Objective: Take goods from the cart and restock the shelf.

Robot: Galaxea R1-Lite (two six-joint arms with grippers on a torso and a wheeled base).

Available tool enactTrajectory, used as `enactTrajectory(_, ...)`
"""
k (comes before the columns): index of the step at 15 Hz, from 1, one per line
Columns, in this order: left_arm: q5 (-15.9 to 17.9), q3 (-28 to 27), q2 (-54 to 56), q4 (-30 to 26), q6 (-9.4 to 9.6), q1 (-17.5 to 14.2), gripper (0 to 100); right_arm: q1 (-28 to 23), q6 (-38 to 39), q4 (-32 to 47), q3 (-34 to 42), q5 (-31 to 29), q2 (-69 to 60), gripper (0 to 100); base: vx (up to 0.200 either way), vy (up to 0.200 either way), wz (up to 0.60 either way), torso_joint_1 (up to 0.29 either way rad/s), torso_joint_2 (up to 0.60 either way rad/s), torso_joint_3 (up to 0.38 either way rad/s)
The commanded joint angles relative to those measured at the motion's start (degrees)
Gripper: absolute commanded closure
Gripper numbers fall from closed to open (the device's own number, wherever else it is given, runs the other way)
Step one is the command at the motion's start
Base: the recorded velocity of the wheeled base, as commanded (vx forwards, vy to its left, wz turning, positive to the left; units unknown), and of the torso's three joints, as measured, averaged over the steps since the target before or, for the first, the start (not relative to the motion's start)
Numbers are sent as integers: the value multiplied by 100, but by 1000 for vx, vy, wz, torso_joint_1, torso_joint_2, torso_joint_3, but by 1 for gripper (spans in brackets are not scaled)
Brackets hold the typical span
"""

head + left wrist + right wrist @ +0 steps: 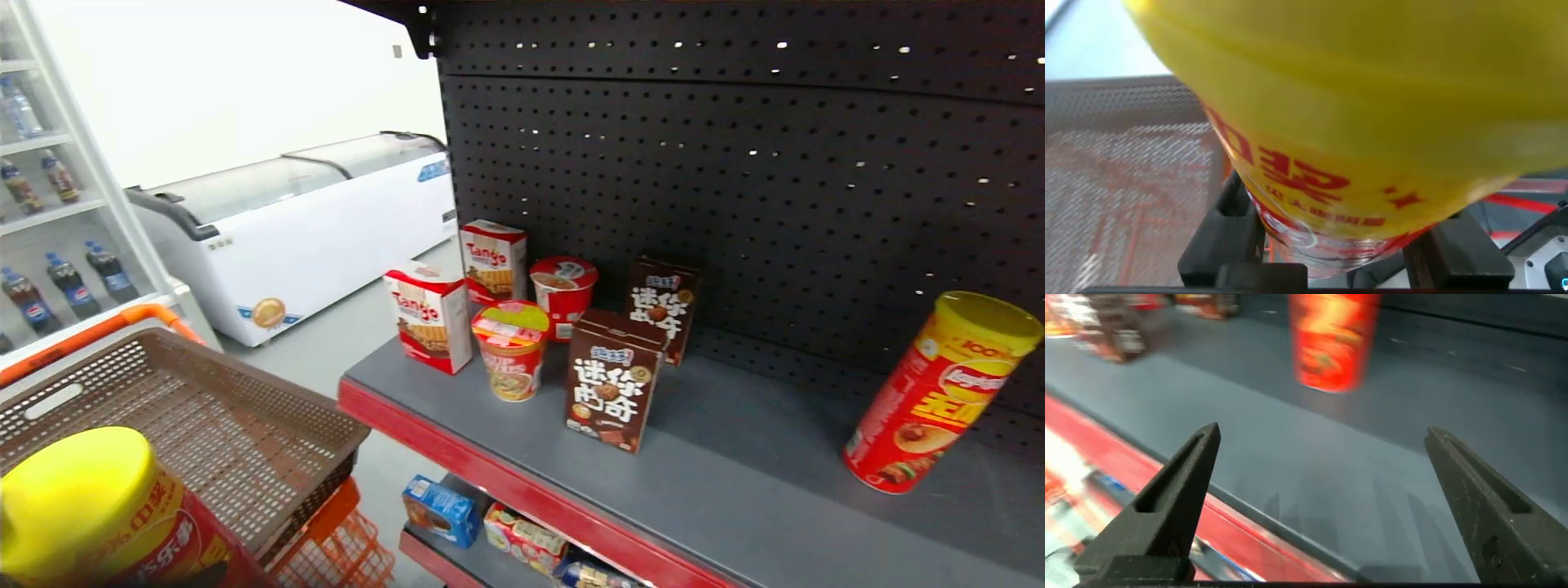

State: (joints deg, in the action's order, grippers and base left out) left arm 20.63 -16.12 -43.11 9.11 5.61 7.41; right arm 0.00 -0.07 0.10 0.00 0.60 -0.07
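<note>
— Where is the can?
— My left pincer (1343,241) grasps the yellow-lidded can (90,506), above the brown cart basket (204,408).
— And the right one?
— My right pincer (1323,434) is spread wide over the grey shelf (735,482). A second can (939,392) stands there, before the black pegboard (735,163). A white freezer (310,237) is behind.

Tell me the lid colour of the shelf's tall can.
Yellow plastic lid on the tall red tube; head view.
</note>
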Motion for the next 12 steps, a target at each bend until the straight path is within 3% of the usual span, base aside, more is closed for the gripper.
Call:
enactTrajectory(1,3,12,-22,3,-7,6,100,0,-1,-1,0,2,7,0,0,0,-600,2,2,2)
enactTrajectory(11,3,-6,-22,3,-16,6,100,0,-1,-1,0,2,7,0,0,0,-600,3,3,2)
enactTrajectory(12,3,-14,-22,3,-16,6,100,0,-1,-1,0,2,7,0,0,0,0,0,0,0)
